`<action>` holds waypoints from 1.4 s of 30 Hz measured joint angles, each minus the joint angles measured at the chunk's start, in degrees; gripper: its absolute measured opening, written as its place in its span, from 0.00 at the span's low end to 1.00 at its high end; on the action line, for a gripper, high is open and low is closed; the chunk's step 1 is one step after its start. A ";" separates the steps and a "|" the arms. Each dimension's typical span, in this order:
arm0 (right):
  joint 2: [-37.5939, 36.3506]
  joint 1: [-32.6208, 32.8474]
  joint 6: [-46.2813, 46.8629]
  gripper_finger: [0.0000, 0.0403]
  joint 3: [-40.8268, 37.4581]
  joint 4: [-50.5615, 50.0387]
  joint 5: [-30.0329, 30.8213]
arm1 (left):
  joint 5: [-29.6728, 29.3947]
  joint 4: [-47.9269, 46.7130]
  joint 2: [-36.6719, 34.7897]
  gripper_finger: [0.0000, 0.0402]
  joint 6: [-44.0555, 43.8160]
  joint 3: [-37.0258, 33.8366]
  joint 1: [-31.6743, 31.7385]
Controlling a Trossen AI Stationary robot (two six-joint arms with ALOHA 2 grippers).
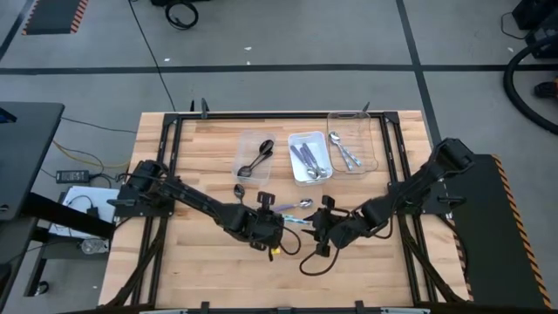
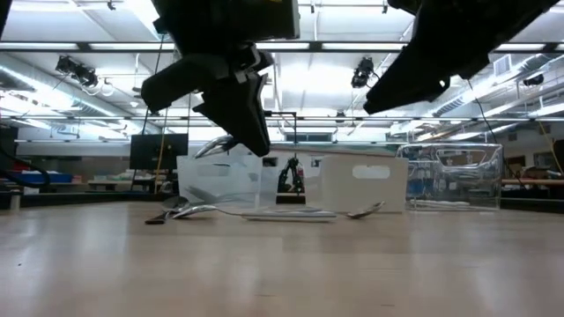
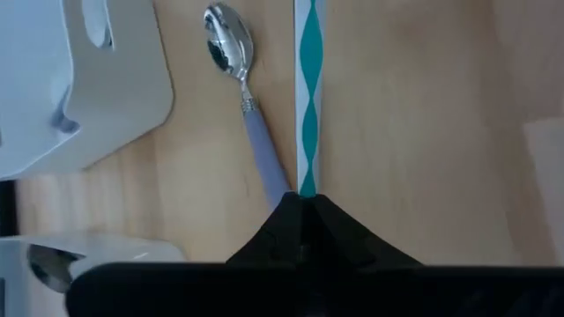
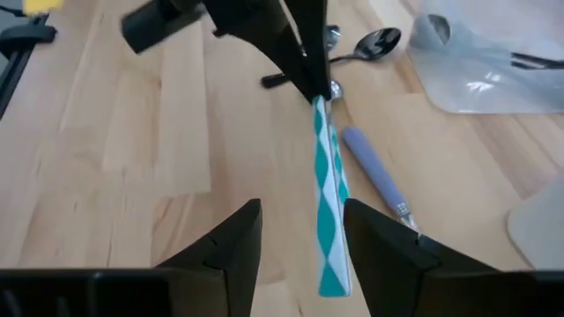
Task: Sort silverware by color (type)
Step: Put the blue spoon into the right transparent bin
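Wooden surface (image 1: 174, 270) fills the foreground, bare at its near edge. Landmark: the white tray (image 1: 309, 157), middle of three at the far side.

Left of the white tray stands a clear tray (image 1: 255, 157) holding dark spoons (image 1: 259, 160). Nearer than it lies a loose dark spoon (image 1: 239, 189).

Left tool (image 1: 277, 228), nearer than the white tray and slightly left, is closed on the teal-and-white patterned piece (image 4: 328, 198), pinching one end; the striped handle runs straight out from the fingertips in its wrist view and is held above the wood.

Beside that piece, on the wood, lies a purple-handled spoon (image 3: 251, 106) with a shiny bowl, close to but apart from the striped handle.

White tray contains purple-handled spoons (image 1: 307, 160).

Right tool (image 1: 321, 228), nearer than the white tray, is open and empty, fingers (image 4: 229, 251) spread either side of the striped handle's free end without touching.

Right of the white tray, a second clear tray (image 1: 370, 139) holds silver spoons (image 1: 344, 153).
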 joint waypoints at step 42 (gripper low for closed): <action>-0.70 -9.33 -21.79 0.31 0.09 -5.18 2.14 | -14.67 9.62 -0.09 0.06 10.17 0.00 1.65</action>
